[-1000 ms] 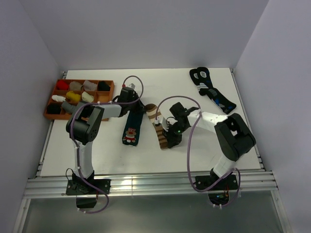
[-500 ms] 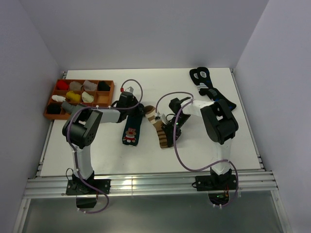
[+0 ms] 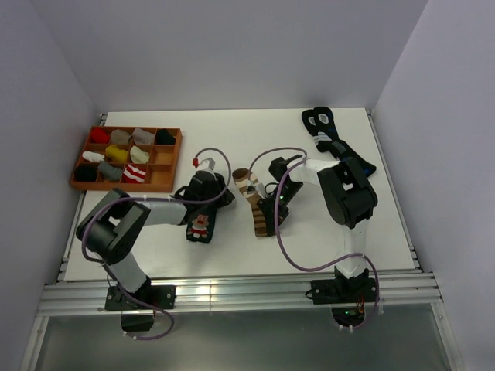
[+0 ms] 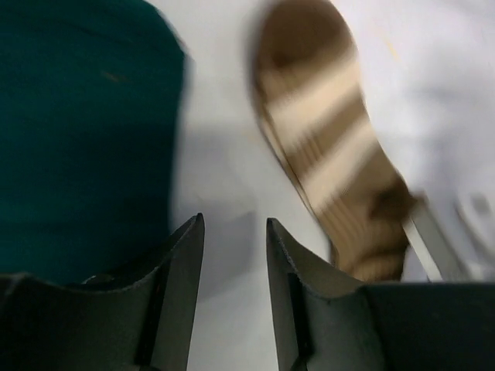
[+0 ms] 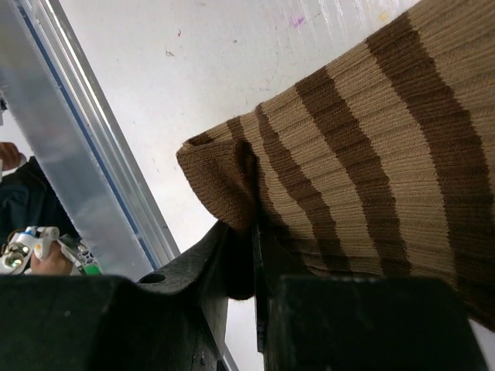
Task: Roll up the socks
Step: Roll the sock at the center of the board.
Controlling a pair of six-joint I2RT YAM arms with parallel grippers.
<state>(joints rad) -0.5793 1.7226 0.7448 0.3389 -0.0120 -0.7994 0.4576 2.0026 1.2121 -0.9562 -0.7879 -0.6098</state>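
Observation:
The brown sock (image 3: 258,207) with cream stripes lies in the middle of the table, toe towards the back. My right gripper (image 3: 275,209) is at its right edge, near the cuff end, shut on a fold of the brown sock (image 5: 363,147); its jaws (image 5: 251,232) pinch the knit. The dark green sock (image 3: 203,220) with the bear figure lies to the left of it. My left gripper (image 3: 219,193) hovers low at the green sock's far end, open. Between its fingers (image 4: 232,232) only white table shows, with the green sock (image 4: 85,131) on the left and the brown sock (image 4: 332,147) on the right.
An orange tray (image 3: 172,158) with several rolled socks in its compartments stands at the back left. A pair of black socks (image 3: 334,141) with blue-and-white marks lies at the back right. An aluminium rail (image 5: 85,154) runs along the table's near edge.
My left gripper has opened and come towards the near edge. The right gripper stays shut on the brown sock.

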